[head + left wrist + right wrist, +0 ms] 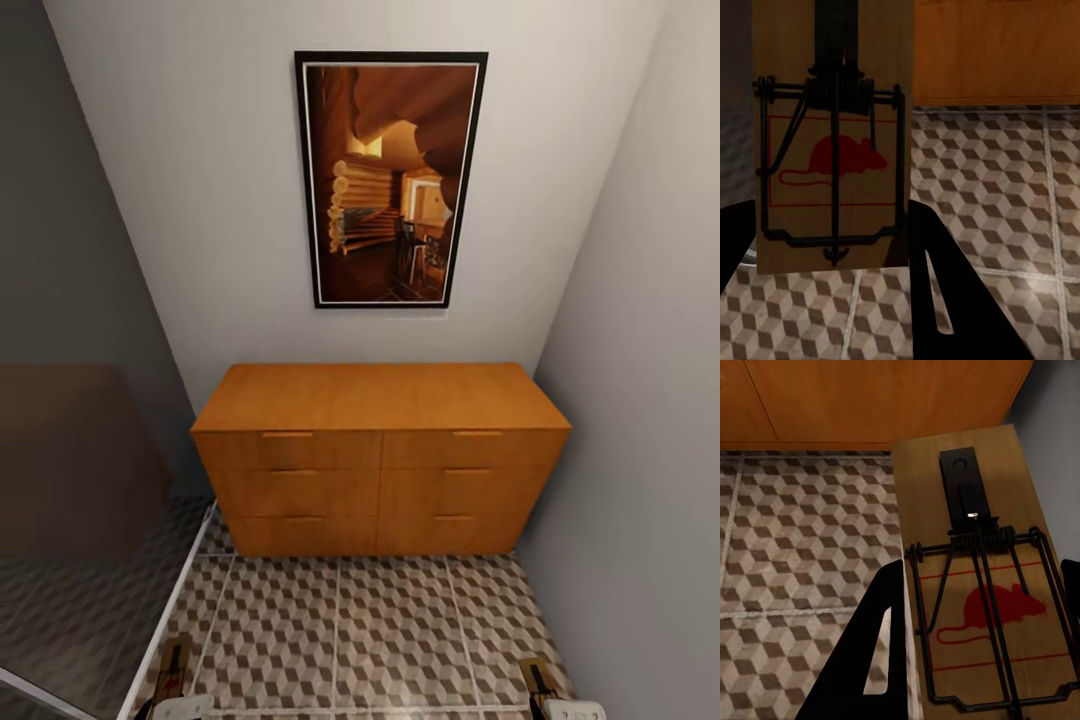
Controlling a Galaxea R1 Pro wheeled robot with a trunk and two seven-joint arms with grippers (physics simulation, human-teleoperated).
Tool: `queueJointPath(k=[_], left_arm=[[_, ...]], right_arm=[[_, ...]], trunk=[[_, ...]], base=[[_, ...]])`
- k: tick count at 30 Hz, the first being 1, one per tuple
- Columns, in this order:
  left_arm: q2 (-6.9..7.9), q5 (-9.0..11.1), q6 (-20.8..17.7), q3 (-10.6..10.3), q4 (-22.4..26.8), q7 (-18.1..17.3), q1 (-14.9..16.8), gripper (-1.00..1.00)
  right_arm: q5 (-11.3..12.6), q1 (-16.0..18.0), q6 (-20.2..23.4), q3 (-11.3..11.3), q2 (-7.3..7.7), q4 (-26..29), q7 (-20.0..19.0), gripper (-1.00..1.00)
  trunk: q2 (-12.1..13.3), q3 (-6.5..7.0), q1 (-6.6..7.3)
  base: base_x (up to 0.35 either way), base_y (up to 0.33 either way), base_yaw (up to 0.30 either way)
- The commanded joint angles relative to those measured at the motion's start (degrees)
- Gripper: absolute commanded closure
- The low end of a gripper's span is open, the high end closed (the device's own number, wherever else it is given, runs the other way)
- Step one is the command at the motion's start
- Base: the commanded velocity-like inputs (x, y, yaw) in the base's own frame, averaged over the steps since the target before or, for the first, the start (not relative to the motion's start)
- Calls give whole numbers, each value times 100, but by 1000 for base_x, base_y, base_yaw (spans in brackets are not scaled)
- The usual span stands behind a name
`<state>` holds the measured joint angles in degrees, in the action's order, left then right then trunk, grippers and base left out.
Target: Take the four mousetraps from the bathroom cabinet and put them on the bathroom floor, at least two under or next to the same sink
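Note:
The orange-brown cabinet (pixel 380 450) stands against the far wall with all its drawer fronts shut. My left gripper (pixel 832 251) is shut on a mousetrap (pixel 832 150), a wooden board with a red mouse print and black wire, held above the bathroom floor (pixel 997 187). My right gripper (pixel 975 652) is shut on a second mousetrap (pixel 982 585), also above the tiles, close to the cabinet's right end. In the head view these mousetraps show at the lower left (pixel 172 672) and lower right (pixel 538 683). The sink is out of view.
A framed picture (pixel 390 180) hangs above the cabinet. A glass partition with a white rail (pixel 165 620) runs along the left, and a grey wall (pixel 640 450) closes the right. Cube-pattern tiles (pixel 350 630) lie between me and the cabinet.

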<state>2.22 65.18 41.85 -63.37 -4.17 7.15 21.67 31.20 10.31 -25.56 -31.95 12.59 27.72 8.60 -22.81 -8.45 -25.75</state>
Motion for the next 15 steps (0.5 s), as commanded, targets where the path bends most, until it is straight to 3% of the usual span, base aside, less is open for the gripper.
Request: queueJointPath(k=[1, 15], left_arm=[[-2, -32, 7, -36, -5, 59, 4, 100], [-2, -32, 7, -44, -5, 59, 4, 100]], right_arm=[[40, 6, -20, -48, 7, 5, 27, 100], [35, 6, -20, -43, 7, 5, 27, 100]], trunk=[[-11, -2, -3], [-11, 83, -3]], base=[[0, 0, 61], [0, 0, 37]])
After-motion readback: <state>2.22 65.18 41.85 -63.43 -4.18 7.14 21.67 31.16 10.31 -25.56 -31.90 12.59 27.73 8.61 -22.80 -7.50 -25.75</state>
